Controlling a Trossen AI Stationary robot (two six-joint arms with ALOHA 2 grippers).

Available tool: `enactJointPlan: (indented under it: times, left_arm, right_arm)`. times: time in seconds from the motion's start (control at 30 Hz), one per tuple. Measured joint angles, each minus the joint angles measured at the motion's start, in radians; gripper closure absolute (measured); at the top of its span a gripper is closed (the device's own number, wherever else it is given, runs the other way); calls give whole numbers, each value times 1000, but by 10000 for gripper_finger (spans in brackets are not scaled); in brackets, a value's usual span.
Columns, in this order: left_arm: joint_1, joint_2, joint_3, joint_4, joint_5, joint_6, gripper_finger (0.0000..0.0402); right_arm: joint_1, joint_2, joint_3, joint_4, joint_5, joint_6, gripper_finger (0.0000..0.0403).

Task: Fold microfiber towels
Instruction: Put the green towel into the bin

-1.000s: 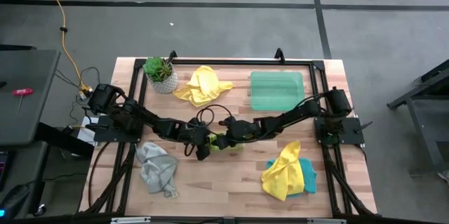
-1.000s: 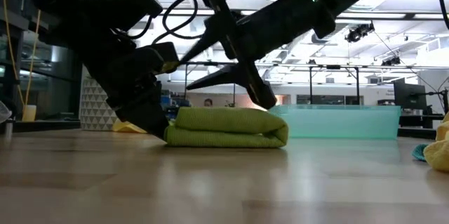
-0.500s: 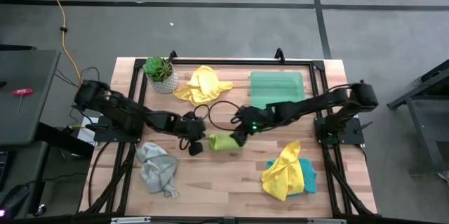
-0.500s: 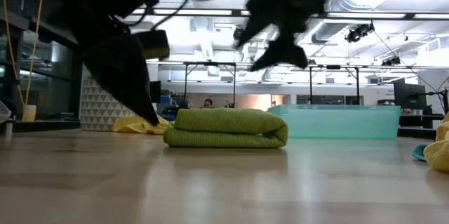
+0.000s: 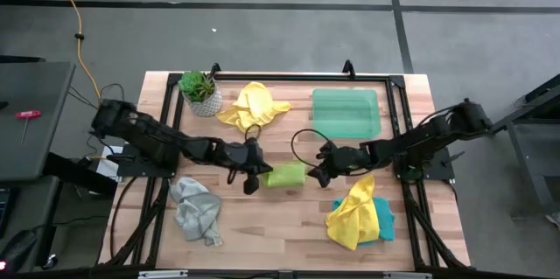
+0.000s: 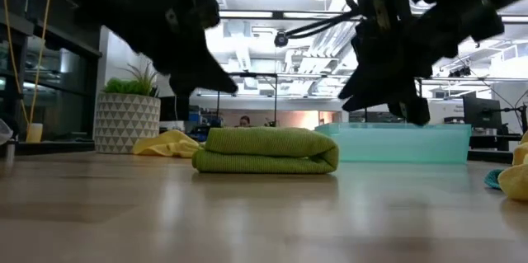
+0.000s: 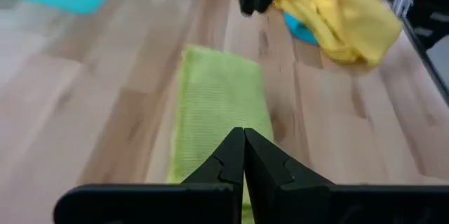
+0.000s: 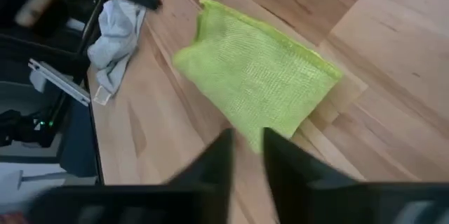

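the teal-blue towel [image 5: 385, 219] at the table's near right is mostly hidden under a crumpled yellow towel [image 5: 353, 213], and in the low view both are cut off at the edge. the arms show there only as dark blurred shapes. the table [image 5: 289, 226] is pale wood planks in a black frame on a grey floor; a bright hall with ceiling lights lies behind. a folded lime green towel [image 5: 285, 175] lies flat mid-table, with a grey towel [image 5: 196, 209] near left, another yellow towel [image 5: 252, 106] at the back beside a potted plant [image 5: 199, 92], and a green tray [image 5: 346, 113]. the left pincer [image 5: 250, 179] is clenched and empty, just left of the green towel. the right pincer [image 5: 319, 174] hovers just right of it, fingers a narrow gap apart, holding nothing
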Motion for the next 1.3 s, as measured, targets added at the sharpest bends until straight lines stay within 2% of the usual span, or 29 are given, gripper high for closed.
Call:
enactJointPlan:
  times: [0.07,0.17,0.23,0.33,0.47,0.63,0.87,1.07,1.17,1.3]
  left_arm:
    - [-2,66,20,27,0,-4,401]
    - [0,148,65,27,-1,-5,401]
    - [0,198,103,40,-8,0,401]
    - [0,234,132,36,-11,3,401]
    - [0,236,132,-25,-11,5,401]
    - [0,225,133,-183,-31,58,401]
    - [0,216,134,-253,-60,75,401]
    - [0,188,131,-287,-60,131,401]
    - [0,173,130,-301,-59,145,401]
    - [0,159,129,-327,-57,145,401]
  right_arm:
    - [0,36,-5,50,0,-3,391]
    - [-2,99,28,93,-18,-27,386]
    - [-3,141,59,108,-39,-49,396]
    - [-3,199,100,108,-53,-59,397]
    - [-4,272,127,95,-40,-51,401]
    - [-4,343,138,96,-24,13,402]
    - [-7,294,134,94,-27,-2,402]
    - [-22,133,135,-6,-48,-74,402]
    - [-40,62,135,-107,-49,-35,402]
    - [-79,38,134,-169,-62,38,394]
